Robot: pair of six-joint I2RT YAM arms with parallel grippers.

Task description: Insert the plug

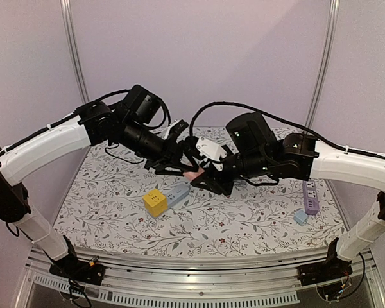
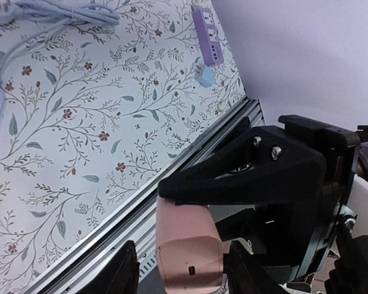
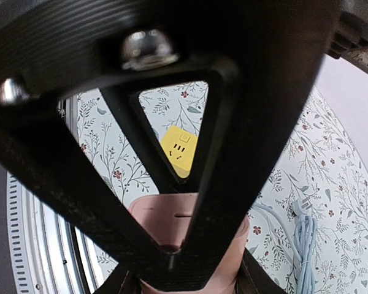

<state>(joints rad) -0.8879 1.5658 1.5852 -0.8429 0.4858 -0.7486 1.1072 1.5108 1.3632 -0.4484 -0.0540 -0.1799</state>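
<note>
A pink plug [image 1: 194,174] hangs in the air above the middle of the table, where both grippers meet. My right gripper [image 3: 187,285] is shut on the plug [image 3: 172,214], its fingers pressed against both sides. My left gripper [image 2: 184,272] straddles the plug's other end [image 2: 190,251] with its jaws open and a gap showing beside each finger. The right gripper's black finger [image 2: 245,174] lies across the top of the plug in the left wrist view. Below on the table sits a yellow socket cube [image 1: 155,202] [image 3: 181,150] with its holes facing up.
A grey-blue power strip [image 1: 177,194] lies against the yellow cube. At the right edge are a purple power strip [image 1: 310,196] [image 2: 208,33] and a small blue adapter [image 1: 300,217] [image 2: 203,75]. A pale blue cable [image 3: 303,245] [image 2: 55,15] lies at the back.
</note>
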